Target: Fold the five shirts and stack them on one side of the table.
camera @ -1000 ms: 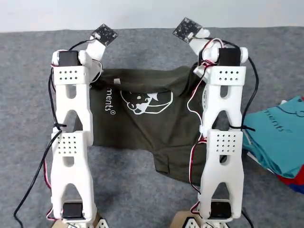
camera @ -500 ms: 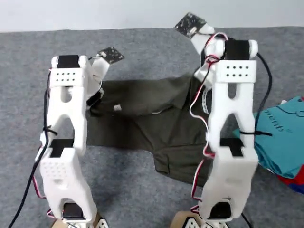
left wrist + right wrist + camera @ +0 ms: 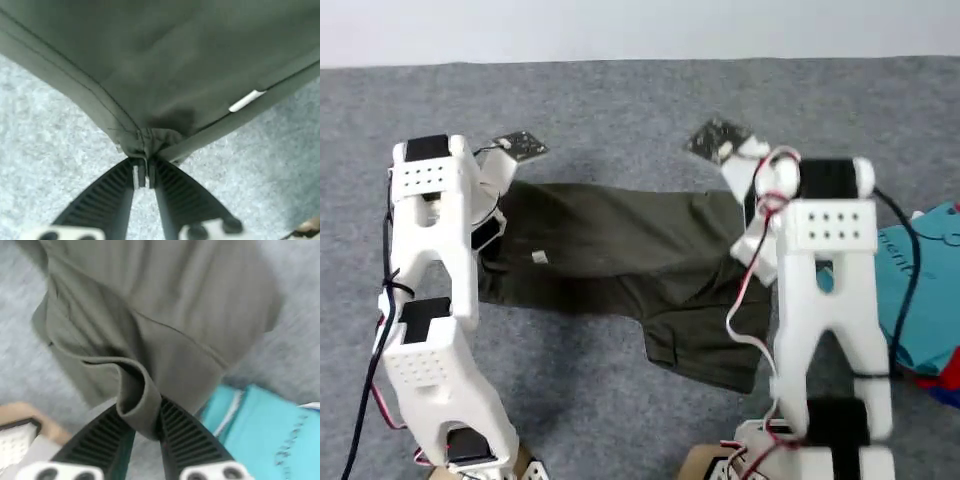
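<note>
A dark olive shirt (image 3: 620, 255) lies across the middle of the grey table, its far edge lifted and folded toward the front. My left gripper (image 3: 142, 172) is shut on a bunched corner of the olive shirt (image 3: 165, 75); in the high view it sits at the shirt's left end (image 3: 490, 225). My right gripper (image 3: 145, 425) is shut on a fold of the same shirt (image 3: 165, 310), at the shirt's right end (image 3: 755, 225) in the high view. Both pinched edges hang from the jaws above the table.
A teal shirt (image 3: 920, 290) lies at the right edge with a red one (image 3: 942, 385) under it; the teal cloth (image 3: 265, 430) is also close beside my right gripper. Grey felt (image 3: 620, 110) covers the table, with bare room behind and in front of the olive shirt.
Both arms have pulled back toward the front, carrying the shirt's far edge over its body. The white print that faced up is now covered by the fold.
</note>
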You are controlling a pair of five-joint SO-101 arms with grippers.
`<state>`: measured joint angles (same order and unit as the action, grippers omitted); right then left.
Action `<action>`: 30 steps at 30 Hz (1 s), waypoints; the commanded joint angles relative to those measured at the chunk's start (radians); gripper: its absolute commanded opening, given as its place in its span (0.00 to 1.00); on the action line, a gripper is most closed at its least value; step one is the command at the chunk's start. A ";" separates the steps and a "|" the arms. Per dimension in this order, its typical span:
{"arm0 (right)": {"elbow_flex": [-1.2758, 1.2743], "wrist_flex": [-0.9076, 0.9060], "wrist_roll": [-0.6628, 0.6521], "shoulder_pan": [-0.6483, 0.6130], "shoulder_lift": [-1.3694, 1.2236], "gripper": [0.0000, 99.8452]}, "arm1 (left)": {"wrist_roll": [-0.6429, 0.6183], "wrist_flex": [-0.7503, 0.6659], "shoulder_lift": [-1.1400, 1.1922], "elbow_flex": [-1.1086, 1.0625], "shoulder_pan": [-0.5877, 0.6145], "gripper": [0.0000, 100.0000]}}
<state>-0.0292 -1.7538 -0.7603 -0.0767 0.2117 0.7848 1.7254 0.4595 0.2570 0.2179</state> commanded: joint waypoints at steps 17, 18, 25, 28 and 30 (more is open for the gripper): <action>-0.667 0.231 0.003 -0.019 0.337 0.01 | 0.025 -0.132 -0.068 -0.191 0.009 0.00; -0.678 0.248 0.003 -0.019 0.335 0.01 | 0.025 -0.140 -0.068 -0.197 0.011 0.00; -0.689 0.269 0.006 -0.018 0.346 0.09 | 0.028 -0.143 -0.069 -0.205 0.012 0.08; -0.652 0.199 0.008 -0.018 0.346 0.22 | 0.029 -0.143 -0.078 -0.202 0.012 0.09; -0.608 0.153 0.009 -0.018 0.346 0.27 | 0.031 -0.143 -0.080 -0.199 0.011 0.09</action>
<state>-0.7242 -1.5466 -0.7587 -0.0967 0.5247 0.8048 1.5919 0.4411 0.0514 0.2179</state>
